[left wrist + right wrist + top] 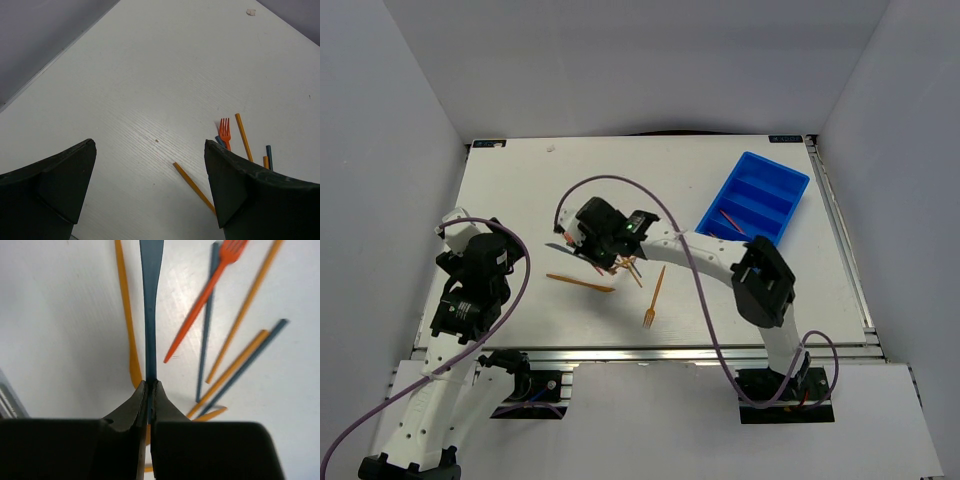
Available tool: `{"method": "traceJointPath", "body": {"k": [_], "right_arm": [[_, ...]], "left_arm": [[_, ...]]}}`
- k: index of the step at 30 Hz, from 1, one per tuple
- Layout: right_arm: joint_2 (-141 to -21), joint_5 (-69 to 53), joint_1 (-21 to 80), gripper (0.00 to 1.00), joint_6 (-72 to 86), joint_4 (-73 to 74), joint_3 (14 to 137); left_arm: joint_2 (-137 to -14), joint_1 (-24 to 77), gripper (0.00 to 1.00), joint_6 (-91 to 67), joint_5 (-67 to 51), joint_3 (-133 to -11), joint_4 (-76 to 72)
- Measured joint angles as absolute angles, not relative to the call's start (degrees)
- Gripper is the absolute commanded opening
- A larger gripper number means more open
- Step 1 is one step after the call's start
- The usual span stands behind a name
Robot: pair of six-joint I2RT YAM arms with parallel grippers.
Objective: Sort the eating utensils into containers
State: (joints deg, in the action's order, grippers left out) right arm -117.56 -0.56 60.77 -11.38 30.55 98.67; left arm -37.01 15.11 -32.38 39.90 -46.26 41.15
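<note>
So in the top view the tray sits upper right on the table, with one stick lying inside near its lower-left end. The pile of utensils is about dead centre. A lone stick lies just lower left of it, and a lone fork lower right. In the right wrist view, the right gripper at bottom centre pinches a utensil running straight up, with another fork and a few sticks to its right.

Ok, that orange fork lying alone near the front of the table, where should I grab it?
Grip the orange fork at mid-handle, coming straight down with the jaws across its narrow width. It lies flat, tines toward the near edge, apart from the pile, so the slim handle is free on both sides.
</note>
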Motion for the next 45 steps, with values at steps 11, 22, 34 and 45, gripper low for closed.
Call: {"method": "traceJointPath", "body": {"k": [11, 22, 34, 45], "right_arm": [[-97.3, -3.7, 41.7, 0.0, -10.2, 26.0, 82.8], [-93.4, -4.9, 38.5, 0.0, -9.9, 25.6, 81.4], [-79.1, 5.4, 18.8, 0.0, -20.0, 18.0, 61.7], [-80.9, -3.9, 8.4, 0.0, -33.8, 6.5, 56.1]], "left_arm": [[-35.9, 15.1, 0.98, -32.4, 39.8, -46.3, 41.1], [-35.8, 15.1, 0.98, -32.4, 39.8, -46.3, 41.1], [-34.8, 15.1, 0.98, -31.7, 38.3, -46.3, 40.5], [-33.9, 15.1, 0.98, -31.2, 36.9, -46.3, 40.0]]}}
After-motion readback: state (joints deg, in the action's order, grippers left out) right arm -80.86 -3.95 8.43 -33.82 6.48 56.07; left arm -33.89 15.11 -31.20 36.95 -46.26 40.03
